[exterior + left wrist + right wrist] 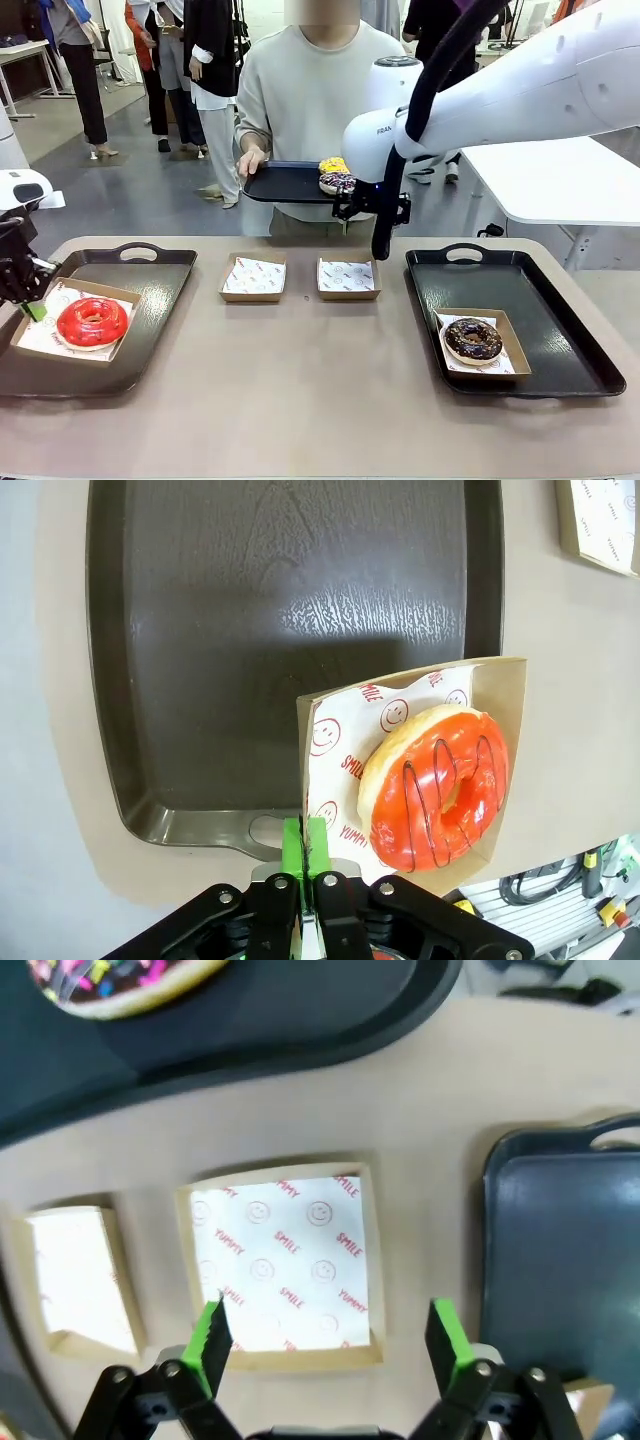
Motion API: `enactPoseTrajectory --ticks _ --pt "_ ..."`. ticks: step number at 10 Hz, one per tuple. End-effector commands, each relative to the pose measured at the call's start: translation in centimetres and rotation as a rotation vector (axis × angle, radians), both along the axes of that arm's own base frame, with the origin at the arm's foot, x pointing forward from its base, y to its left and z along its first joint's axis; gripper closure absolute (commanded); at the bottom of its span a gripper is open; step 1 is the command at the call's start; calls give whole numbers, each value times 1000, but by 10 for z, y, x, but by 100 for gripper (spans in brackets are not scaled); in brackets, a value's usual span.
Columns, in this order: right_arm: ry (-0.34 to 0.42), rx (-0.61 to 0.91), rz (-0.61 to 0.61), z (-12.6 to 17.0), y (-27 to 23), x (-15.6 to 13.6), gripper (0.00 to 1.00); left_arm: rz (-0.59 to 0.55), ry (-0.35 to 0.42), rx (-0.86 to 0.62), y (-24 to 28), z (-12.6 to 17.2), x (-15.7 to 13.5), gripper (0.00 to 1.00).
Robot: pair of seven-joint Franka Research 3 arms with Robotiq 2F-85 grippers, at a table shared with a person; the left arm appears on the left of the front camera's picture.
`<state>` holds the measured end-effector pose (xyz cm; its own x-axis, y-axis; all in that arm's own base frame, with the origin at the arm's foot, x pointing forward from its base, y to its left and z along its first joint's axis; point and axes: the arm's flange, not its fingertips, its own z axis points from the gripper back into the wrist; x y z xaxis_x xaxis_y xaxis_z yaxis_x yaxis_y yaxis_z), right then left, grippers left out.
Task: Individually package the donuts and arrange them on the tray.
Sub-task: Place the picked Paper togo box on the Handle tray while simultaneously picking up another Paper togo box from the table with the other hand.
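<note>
left tool (304, 845) is pressed together at the edge of the box (420, 678) holding the red donut (435, 785), likely to square it on the left tray (130, 680); whether it pinches the wall, i cannot tell. right tool (330, 1335) stands apart above an empty box (280, 1260), ready for another donut.

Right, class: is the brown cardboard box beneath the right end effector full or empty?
Empty: the brown cardboard box holds a bare smiley-printed white liner, no donut.

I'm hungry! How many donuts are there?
4: red donut on the left tray, chocolate donut on the right tray, yellow donut and purple donut on the person's tray.
</note>
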<state>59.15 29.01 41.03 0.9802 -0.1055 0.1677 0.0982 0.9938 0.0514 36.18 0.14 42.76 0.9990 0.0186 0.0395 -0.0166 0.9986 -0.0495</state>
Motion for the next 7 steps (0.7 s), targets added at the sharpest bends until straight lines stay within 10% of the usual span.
enactPoseTrajectory --ticks 1,7 --pt "29 -17 -34 0 -11 5 0 17 -7 -14 6 -13 -10 99" --pt "33 -13 -41 -5 -22 9 0 0 0 0 0 0 0 99"
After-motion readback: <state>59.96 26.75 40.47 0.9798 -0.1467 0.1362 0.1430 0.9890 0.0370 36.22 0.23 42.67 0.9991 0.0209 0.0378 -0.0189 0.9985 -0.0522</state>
